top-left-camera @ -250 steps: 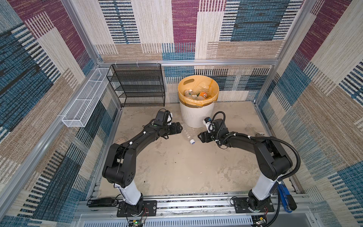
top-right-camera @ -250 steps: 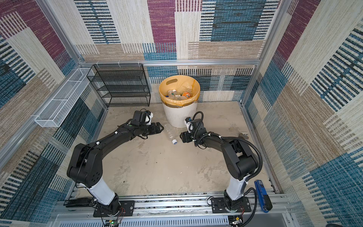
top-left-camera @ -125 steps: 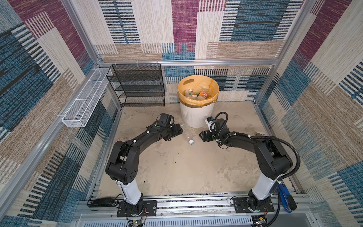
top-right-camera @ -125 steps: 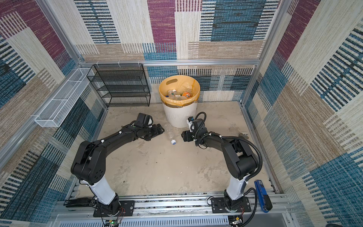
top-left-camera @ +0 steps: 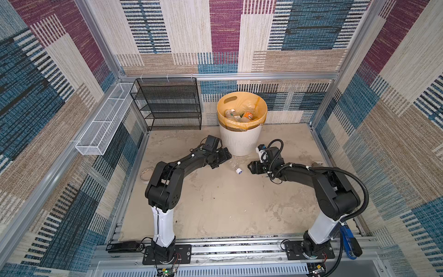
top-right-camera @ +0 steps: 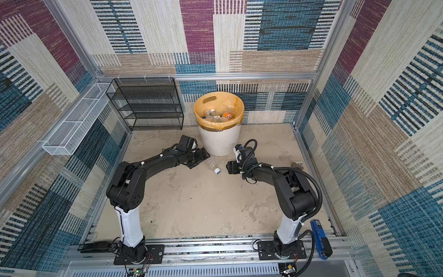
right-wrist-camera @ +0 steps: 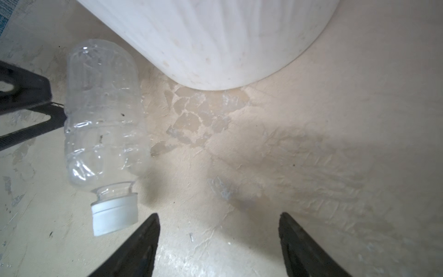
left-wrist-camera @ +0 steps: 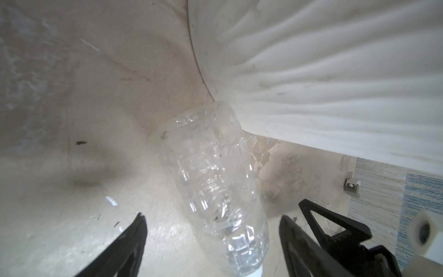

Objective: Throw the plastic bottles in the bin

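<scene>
A clear plastic bottle (top-left-camera: 234, 166) (top-right-camera: 212, 164) with a white cap lies on the floor just in front of the bin (top-left-camera: 239, 144) (top-right-camera: 220, 144), a white ribbed bucket with an orange-yellow liner. Several more bottles (top-left-camera: 239, 115) lie inside it. My left gripper (top-left-camera: 226, 156) (left-wrist-camera: 213, 217) is open and low, its jaws on either side of the bottle (left-wrist-camera: 211, 182) with gaps on both sides. My right gripper (top-left-camera: 249, 167) (right-wrist-camera: 219, 215) is open and holds nothing, just to the right of the bottle's cap (right-wrist-camera: 112, 215).
A black mesh rack (top-left-camera: 167, 105) stands at the back left and a white wire basket (top-left-camera: 103, 127) hangs on the left wall. A tape roll (top-left-camera: 145, 173) lies by the left arm's elbow. A small object (top-left-camera: 317, 164) lies at the right edge of the floor.
My left gripper has dropped and moved right, so the bottle now lies between its open jaws. The right gripper has eased slightly to the right. The bottle has shifted a little to the right and back.
</scene>
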Controlling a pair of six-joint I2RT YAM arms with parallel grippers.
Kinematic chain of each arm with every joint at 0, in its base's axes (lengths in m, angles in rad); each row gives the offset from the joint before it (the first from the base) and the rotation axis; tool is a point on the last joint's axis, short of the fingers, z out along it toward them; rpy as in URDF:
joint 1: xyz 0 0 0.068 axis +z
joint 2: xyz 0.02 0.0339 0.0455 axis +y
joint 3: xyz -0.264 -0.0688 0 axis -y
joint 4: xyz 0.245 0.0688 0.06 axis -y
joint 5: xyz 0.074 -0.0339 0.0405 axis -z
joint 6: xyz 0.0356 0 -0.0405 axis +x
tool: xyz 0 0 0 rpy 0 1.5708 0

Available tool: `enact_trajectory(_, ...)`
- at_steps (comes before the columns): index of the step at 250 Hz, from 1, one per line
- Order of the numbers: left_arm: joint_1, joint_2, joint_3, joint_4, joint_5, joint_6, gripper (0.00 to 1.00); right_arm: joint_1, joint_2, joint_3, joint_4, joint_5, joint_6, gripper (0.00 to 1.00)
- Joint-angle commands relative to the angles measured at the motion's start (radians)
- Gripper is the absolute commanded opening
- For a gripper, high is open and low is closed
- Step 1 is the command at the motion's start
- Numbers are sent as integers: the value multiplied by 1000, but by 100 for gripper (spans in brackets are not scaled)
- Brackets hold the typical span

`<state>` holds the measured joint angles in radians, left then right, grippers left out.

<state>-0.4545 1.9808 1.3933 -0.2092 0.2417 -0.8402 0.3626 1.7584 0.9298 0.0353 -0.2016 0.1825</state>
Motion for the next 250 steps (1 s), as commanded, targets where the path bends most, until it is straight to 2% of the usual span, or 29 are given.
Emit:
enact_trajectory(1,-6,16,18,25,-1,-29,87,2,20,21,40,3,6,78)
enact_trajectory(73,-13,74,32,52,2,-79,85,2,29,33,49,-4,11,78)
enact_trajectory(161,-10,96,22,64,10,-55,66,1,28,21,52,-2,27,78)
enact_trajectory(201,-6,50,-19,80,2,-12,63,2,23,19,46,4,29,78)
enact_trajectory(250,11,-100,-139,149,-40,111,62,-3,10,21,31,20,29,77)
